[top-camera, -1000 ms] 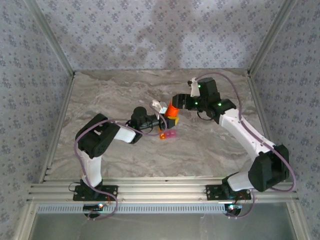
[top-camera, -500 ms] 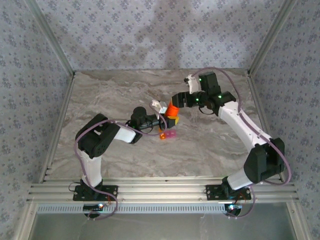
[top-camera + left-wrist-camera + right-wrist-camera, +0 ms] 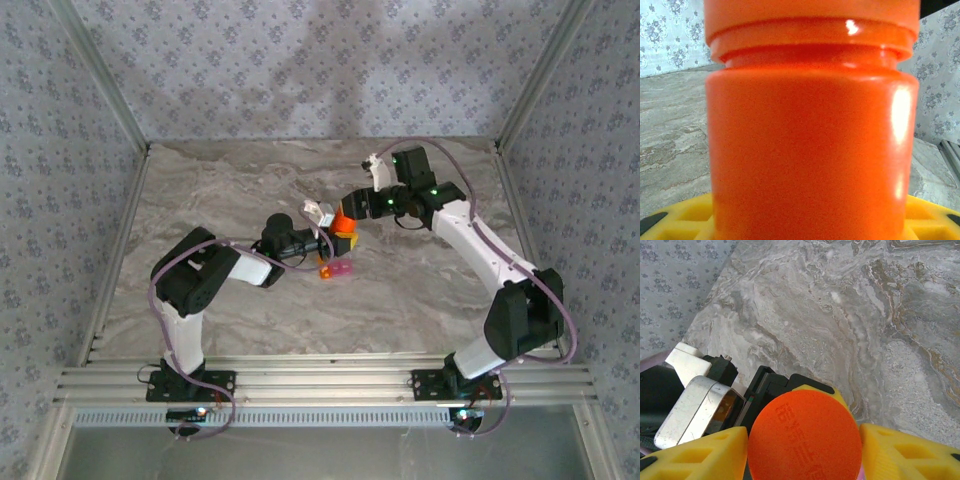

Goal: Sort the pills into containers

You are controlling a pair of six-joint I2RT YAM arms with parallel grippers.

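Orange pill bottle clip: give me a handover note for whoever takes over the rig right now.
Left gripper: shut on the body of the opaque orange cylindrical bottle, upright.
Right gripper: yellow fingers against both sides of the bottle's round orange lid.
Containers: tiny joined orange and pink translucent boxes on the marble-patterned table, beside the bottle's near side.
Done: bottle gripped; lid on.
Left: take lid off, sort pills into the boxes.
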